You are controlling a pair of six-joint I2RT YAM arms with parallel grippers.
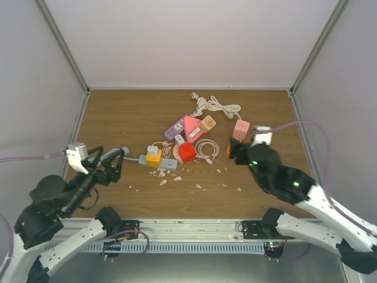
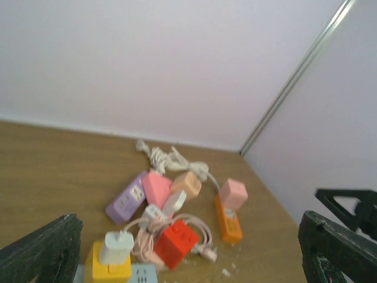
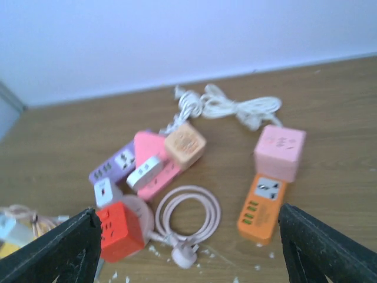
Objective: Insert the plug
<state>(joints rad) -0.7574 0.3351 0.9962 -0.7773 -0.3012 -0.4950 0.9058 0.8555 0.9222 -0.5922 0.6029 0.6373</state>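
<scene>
The desk (image 1: 118,118) carries a heap of socket blocks, with the red cube (image 1: 187,152) near its middle. The left gripper (image 2: 189,217) is spread wide and empty, well to the left of the red cube. The right gripper (image 3: 187,209) is also spread and holds nothing, a little to the right of the cube by the orange strip (image 3: 262,209).

The pink cable (image 3: 188,215) is probably soft and limp, so it would trail and tug at whatever is lifted and gives no firm hold. The plug (image 3: 182,256) at its end is likely light, stiff, smooth plastic that could slip or twist between the fingers. The best hold seems to be across the flat sides of its body, just behind the pins. The blocks look light too, so one may slide when pushed and need bracing.

The cable is pale pink and wound in a loose flat ring touching the red cube's right side. The plug is small, whitish and rounded. It lies just beside the cube's near right corner, among white scraps (image 1: 197,187). Its pins are too blurred to make out.
</scene>
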